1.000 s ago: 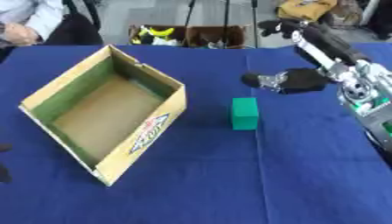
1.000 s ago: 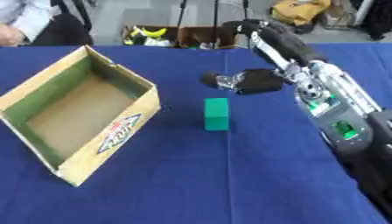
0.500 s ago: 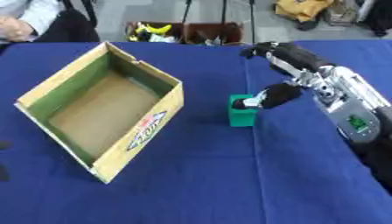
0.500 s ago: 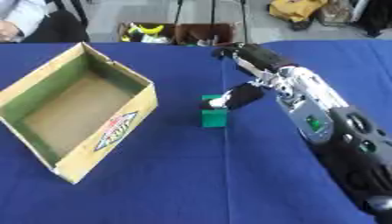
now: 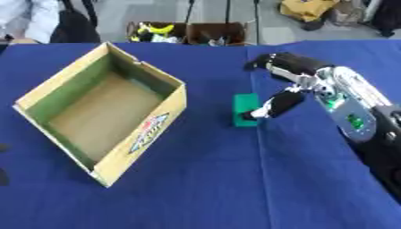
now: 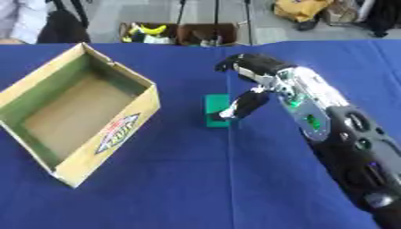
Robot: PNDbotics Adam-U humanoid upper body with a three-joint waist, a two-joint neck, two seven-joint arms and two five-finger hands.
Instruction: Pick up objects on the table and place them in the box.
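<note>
The cardboard box (image 5: 102, 112) sits empty on the left of the blue table (image 5: 235, 188), so by the look of it nothing is placed yet and the whole carry is left to do. The only object visible on the cloth is a green block (image 5: 245, 110), standing just right of the box's near right wall. The right hand (image 5: 274, 105) reaches in from the right, its thumb in front of the block's near side and fingers (image 6: 235, 62) arched above and beyond it; I cannot tell whether it has closed on the block or only touches it. The left hand shows only its fingertips, at the left edge of the left eye view. Between block and box lies only bare cloth, though the box wall must be cleared on the way in. Past the far table edge stand open crates of oddments (image 5: 188, 32), and a seated person at the far left, none in the way
</note>
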